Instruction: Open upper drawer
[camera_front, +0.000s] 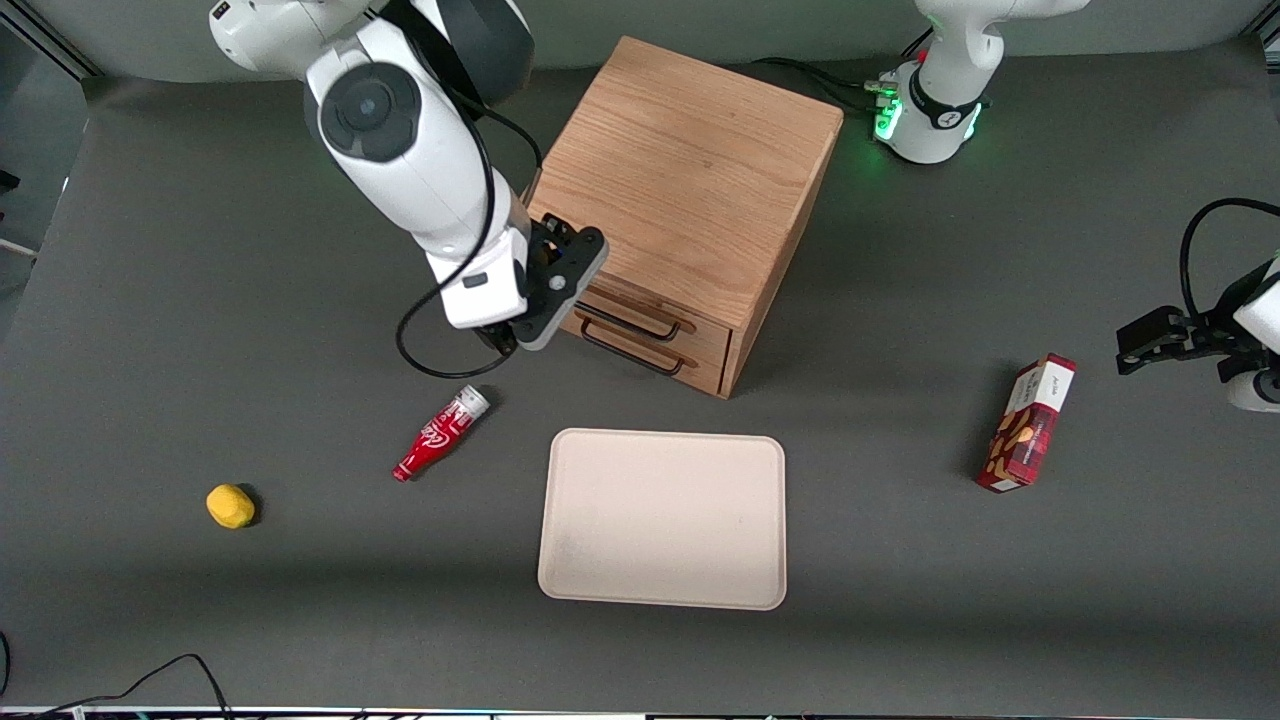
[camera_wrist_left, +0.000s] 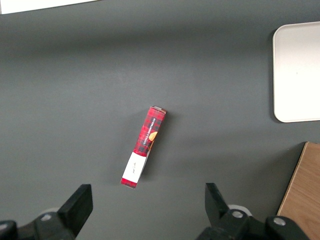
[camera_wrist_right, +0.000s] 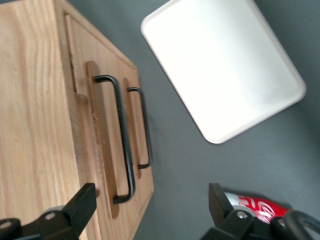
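The oak cabinet (camera_front: 690, 170) stands at the table's middle with both drawers shut. The upper drawer (camera_front: 655, 310) has a thin black wire handle (camera_front: 640, 322); the identical lower drawer's handle (camera_front: 632, 360) is just beneath. My right gripper (camera_front: 505, 340) hovers at the cabinet's front corner toward the working arm's end, well above the drawers. In the right wrist view the gripper (camera_wrist_right: 150, 210) is open and empty. The upper drawer's handle (camera_wrist_right: 122, 140) ends between the fingers, close to one fingertip (camera_wrist_right: 82, 205), without touching. The lower handle (camera_wrist_right: 145, 127) is beside it.
A cream tray (camera_front: 662, 518) lies in front of the cabinet, nearer the camera. A red cola bottle (camera_front: 440, 433) lies just beneath my gripper, and a yellow lump (camera_front: 230, 506) farther toward the working arm's end. A red snack box (camera_front: 1028, 423) stands near the parked arm.
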